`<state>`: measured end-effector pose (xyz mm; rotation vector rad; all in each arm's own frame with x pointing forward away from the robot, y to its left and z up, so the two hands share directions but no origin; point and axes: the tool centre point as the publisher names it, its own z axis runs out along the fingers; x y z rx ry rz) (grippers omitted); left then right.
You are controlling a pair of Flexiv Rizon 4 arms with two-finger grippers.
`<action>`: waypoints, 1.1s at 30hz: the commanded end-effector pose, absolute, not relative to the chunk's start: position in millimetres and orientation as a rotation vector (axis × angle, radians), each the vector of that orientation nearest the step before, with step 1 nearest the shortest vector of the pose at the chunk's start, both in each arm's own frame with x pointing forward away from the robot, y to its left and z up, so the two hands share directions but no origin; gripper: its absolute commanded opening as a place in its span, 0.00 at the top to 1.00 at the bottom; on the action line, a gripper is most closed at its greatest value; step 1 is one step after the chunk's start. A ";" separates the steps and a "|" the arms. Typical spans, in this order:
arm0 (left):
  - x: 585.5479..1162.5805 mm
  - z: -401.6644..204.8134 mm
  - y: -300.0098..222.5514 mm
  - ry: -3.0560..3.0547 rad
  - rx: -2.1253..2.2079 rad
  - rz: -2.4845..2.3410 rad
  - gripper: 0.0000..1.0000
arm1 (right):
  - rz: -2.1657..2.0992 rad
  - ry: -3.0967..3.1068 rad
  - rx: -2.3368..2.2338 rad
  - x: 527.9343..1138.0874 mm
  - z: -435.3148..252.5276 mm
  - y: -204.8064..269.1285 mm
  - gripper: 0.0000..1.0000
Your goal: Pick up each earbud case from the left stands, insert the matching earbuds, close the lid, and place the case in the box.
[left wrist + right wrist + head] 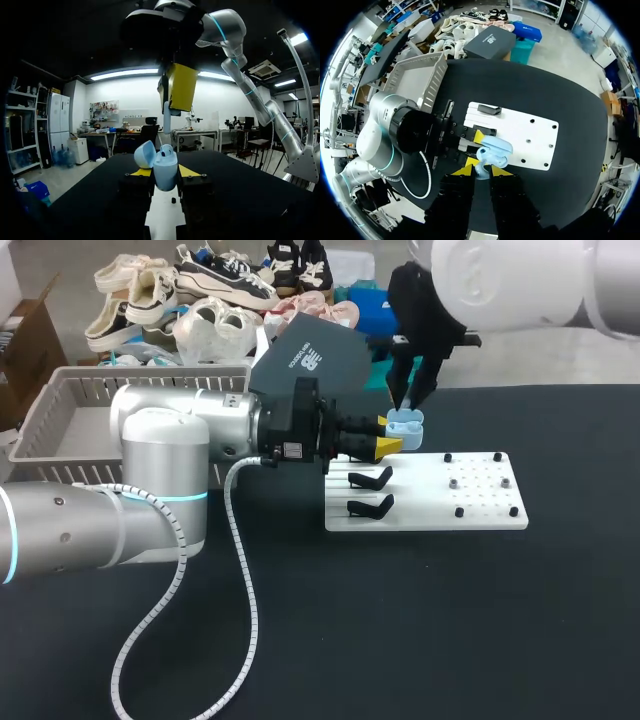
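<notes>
The earbud case (405, 423) is off the stands, lifted over the far left corner of the white board (470, 508). My left pincer (391, 435) comes in level from the left and pinches it on both sides. In my left wrist view the case (166, 171) sits upright between my yellow tips, with the lid (144, 154) thrown open to one side.

My right pincer (412, 402) hangs straight down over it from the far right. Its tips are closed on a pale earbud (166, 120), whose lower end hangs just above the open mouth of the case without touching it. From my right wrist the earbud (481, 169) shows between my tips, with the case (496, 146) directly beneath.

Room is tight there: the two pincers nearly meet over the board's far edge. Two empty black stands (370, 478) (370, 506) lie just under my left fingers on the board's left strip. The board's right half carries only small pegs. The black table (450, 630) lies open in front of the board and to its right. The grey box (60, 405) sits at the table's far left edge, behind my left arm, whose cable (240, 580) loops over the near left of the table.
</notes>
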<state>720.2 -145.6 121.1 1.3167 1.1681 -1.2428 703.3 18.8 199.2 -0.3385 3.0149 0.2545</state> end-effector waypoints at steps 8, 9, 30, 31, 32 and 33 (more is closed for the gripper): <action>720.8 120.9 -145.8 1.168 1.318 -1.243 1.00 | 0.275 2.996 -0.359 704.3 189.8 19.8 1.00; 720.8 120.9 -145.8 1.168 1.318 -1.243 1.00 | 0.276 2.994 -0.362 704.7 188.6 20.2 1.00; 720.8 120.9 -145.8 1.168 1.318 -1.243 1.00 | 0.260 3.002 -0.433 706.9 181.7 24.7 1.00; 720.8 120.9 -145.8 1.168 1.318 -1.243 1.00 | 0.259 3.003 -0.432 707.2 181.2 24.8 1.00; 720.8 120.9 -145.8 1.168 1.318 -1.243 1.00 | 0.258 3.003 -0.432 707.5 180.7 24.9 1.00; 720.8 120.9 -145.8 1.168 1.318 -1.243 1.00 | 0.256 3.004 -0.431 707.9 180.2 24.8 1.00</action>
